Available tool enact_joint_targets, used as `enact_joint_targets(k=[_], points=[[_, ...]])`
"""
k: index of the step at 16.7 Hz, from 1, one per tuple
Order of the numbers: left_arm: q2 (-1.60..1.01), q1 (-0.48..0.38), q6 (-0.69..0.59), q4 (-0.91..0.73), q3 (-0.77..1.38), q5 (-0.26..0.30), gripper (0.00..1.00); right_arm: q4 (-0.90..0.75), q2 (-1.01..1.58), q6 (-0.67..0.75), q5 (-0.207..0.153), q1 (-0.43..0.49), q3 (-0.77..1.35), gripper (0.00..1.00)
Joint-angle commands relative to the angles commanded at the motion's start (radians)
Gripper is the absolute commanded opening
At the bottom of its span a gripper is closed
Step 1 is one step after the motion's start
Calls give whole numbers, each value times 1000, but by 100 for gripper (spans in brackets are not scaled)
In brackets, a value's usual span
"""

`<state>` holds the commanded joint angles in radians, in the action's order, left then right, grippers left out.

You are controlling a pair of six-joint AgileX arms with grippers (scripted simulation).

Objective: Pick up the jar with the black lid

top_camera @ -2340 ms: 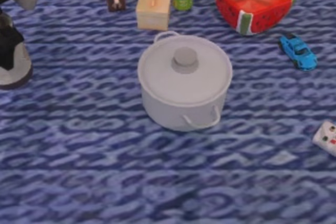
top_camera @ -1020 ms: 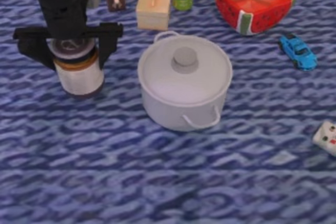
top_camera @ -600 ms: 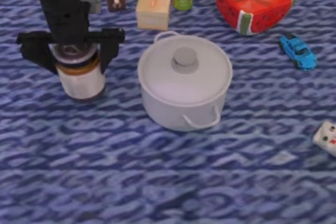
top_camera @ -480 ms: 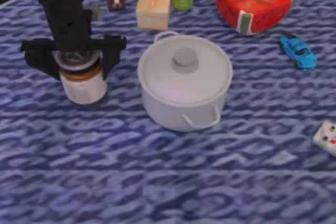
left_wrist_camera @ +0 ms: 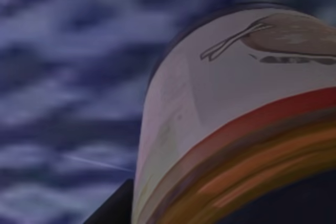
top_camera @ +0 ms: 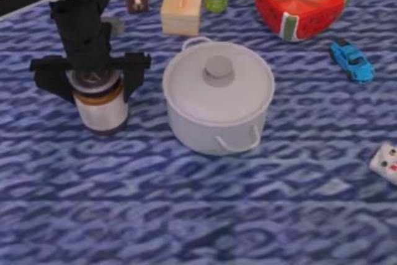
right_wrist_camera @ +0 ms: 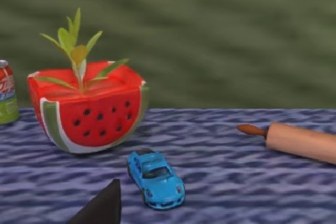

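The left end effector (top_camera: 92,77), pinching the jar (top_camera: 102,107) just under its black lid (top_camera: 92,79), has carried it slightly rightward, suggesting the pickup is underway.

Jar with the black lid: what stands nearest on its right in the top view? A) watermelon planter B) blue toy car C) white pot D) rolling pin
C: the white pot stands right beside the jar, which the left hand straddles.
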<state>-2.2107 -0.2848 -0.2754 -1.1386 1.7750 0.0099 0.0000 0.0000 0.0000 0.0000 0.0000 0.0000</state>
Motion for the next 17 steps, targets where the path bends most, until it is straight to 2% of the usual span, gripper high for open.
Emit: enact_joint_targets(k=[12, 17], points=[[0, 0, 0, 0, 0, 0, 98, 0, 0, 0, 0, 0, 0, 100], [0, 0, 0, 0, 0, 0, 100, 0, 0, 0, 0, 0, 0, 100]])
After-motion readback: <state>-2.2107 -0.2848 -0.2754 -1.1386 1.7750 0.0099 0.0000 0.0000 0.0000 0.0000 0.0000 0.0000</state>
